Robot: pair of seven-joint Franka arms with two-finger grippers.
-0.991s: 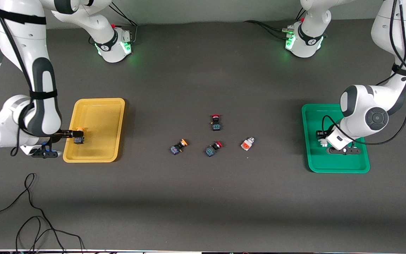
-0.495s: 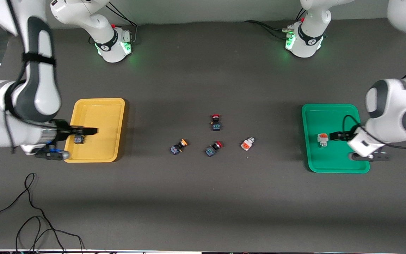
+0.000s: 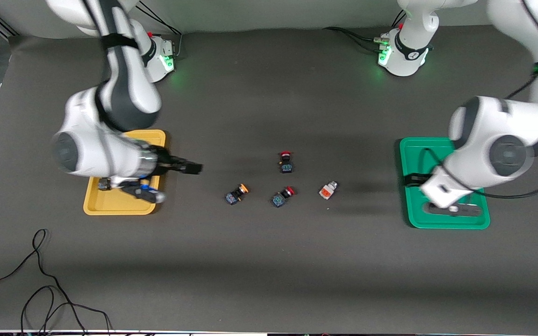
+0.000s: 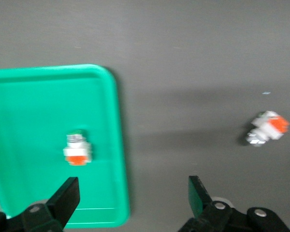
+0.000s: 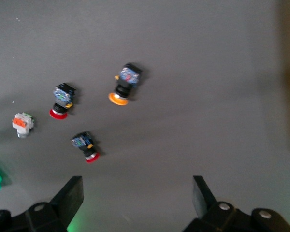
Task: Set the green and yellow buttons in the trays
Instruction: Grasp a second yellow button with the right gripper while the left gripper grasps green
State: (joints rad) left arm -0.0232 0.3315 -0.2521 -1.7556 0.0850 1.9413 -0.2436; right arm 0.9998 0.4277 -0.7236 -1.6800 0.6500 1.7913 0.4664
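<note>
The right gripper (image 3: 193,168) hangs open and empty over the table beside the yellow tray (image 3: 157,137), where one yellow button (image 3: 104,185) sits. The left gripper (image 4: 133,193) is open over the green tray's (image 3: 414,149) edge; a green button (image 4: 77,150) lies inside. One yellow button (image 3: 236,193) and one green button (image 3: 328,189) lie mid-table by two red ones (image 3: 286,162).

Front view high, facing robots; wrist views look down; all share white-orange button (image 3: 328,190).
</note>
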